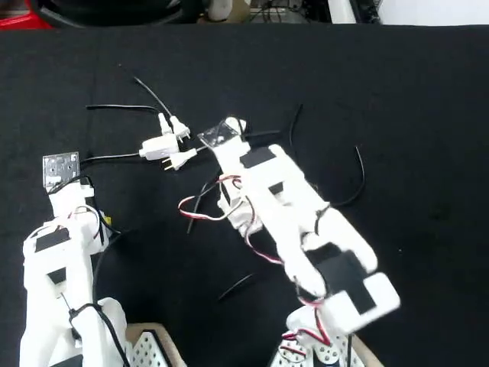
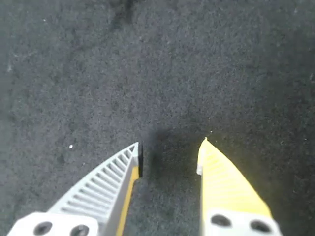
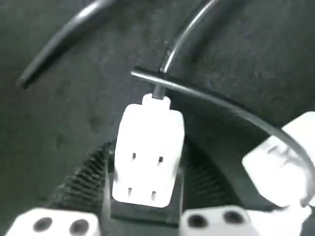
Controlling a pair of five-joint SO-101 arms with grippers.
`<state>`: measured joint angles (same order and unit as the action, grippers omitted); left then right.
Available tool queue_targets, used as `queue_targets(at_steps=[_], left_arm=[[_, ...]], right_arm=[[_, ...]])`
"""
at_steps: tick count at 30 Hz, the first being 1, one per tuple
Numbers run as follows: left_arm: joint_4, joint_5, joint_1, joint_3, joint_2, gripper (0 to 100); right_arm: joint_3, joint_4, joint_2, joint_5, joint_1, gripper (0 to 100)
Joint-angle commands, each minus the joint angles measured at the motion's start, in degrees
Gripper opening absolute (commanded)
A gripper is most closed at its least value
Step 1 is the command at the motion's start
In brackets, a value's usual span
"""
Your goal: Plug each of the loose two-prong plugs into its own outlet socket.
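A black fabric table cover point(image 1: 428, 115) spans the scene. Past its far edge lie a red object point(image 1: 15, 14), left, and a white panel point(image 1: 435, 11), right.

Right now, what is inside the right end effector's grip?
A white outlet socket is gripped between the dark fingers of the right end effector, slotted face toward the wrist camera, a cord leaving its far end. The socket hides the table beneath it.

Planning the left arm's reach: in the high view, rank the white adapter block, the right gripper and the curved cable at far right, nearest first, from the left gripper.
1. White adapter block, right of the left gripper.
2. Right gripper, mid-table, holding a socket.
3. Curved cable, far right.
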<state>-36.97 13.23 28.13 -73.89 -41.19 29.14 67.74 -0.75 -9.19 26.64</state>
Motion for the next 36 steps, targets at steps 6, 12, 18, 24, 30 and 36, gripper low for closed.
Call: queue_targets(at_steps=[6,12,18,24,30,36], left_arm=[[1.0,0.5,0.5,0.1,-0.7,20],[0.9,0.5,0.9,0.1,-0.7,20],[-1.4,0.5,6.7,3.3,-0.7,20],[-16.1,13.7,24.7,15.9,-0.7,20],[-22.8,24.0,34.9,24.0,-0.7,20],[-22.1,28.3,36.4,23.2,-0.7,20]], right_arm=[[-4.0,10.5,19.9,-11.5,7.4,1.1],[-6.7,11.9,25.8,-18.0,14.4,1.1],[-3.9,6.2,25.0,-25.1,25.3,1.1],[4.6,-4.7,16.5,-33.2,29.8,1.1],[7.6,-12.7,7.0,-38.5,33.4,1.1],[7.8,-13.7,5.3,-34.2,32.6,17.8]])
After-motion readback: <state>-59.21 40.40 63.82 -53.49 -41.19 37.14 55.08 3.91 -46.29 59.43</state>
